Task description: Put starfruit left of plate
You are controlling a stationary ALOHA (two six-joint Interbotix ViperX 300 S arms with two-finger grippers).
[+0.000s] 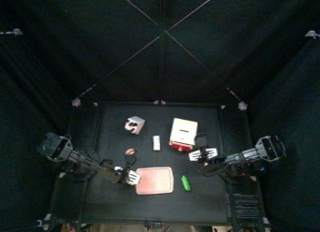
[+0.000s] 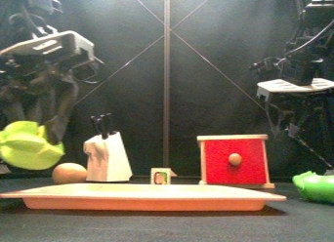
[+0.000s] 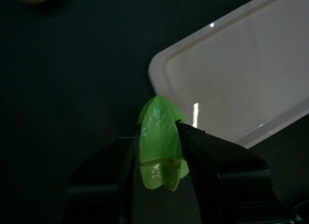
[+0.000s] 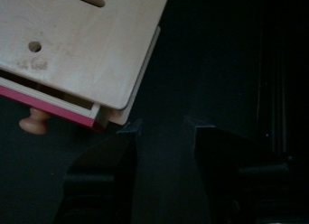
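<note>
My left gripper is shut on the yellow-green starfruit. It holds the fruit just off the left edge of the pink plate. In the front view the starfruit hangs at the far left, a little above the table, beyond the plate's left end. The left wrist view shows the plate's white rim beside the fruit. My right gripper is open and empty, hovering by the front corner of the wooden box.
The wooden box with a red front stands behind the plate on the right. A white holder, an orange ball and a small cube stand behind it. A green vegetable lies right of the plate.
</note>
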